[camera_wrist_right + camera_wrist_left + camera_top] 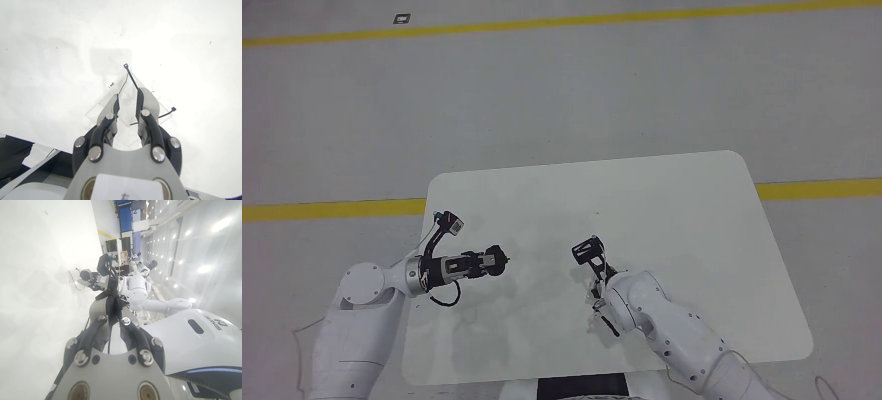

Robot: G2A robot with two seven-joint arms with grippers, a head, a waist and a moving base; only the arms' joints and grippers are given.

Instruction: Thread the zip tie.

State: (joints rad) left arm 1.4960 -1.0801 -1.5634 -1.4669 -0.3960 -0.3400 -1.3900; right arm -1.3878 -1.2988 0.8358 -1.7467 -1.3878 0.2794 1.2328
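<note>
A black zip tie [131, 77] sticks out past my right gripper [127, 92]. Its head points away, its strap runs along one pad [140, 100], and a thin tail slants to the other finger. That gripper's fingers stand apart, low over a clear plastic plate [94, 110] on the white table [692, 220]. A second zip tie [166, 114] lies on the plate beside the gripper. My left gripper [494, 261] hovers to the left, facing the right gripper [587, 250]. Its fingers [98, 308] are pressed together, with black strip-like material [110, 298] bunched at the tips; what it is I cannot tell.
The table's front edge [45, 147] lies close behind my right gripper. Grey floor with yellow lines [542, 22] surrounds the table. The far and right parts of the tabletop [712, 200] are bare.
</note>
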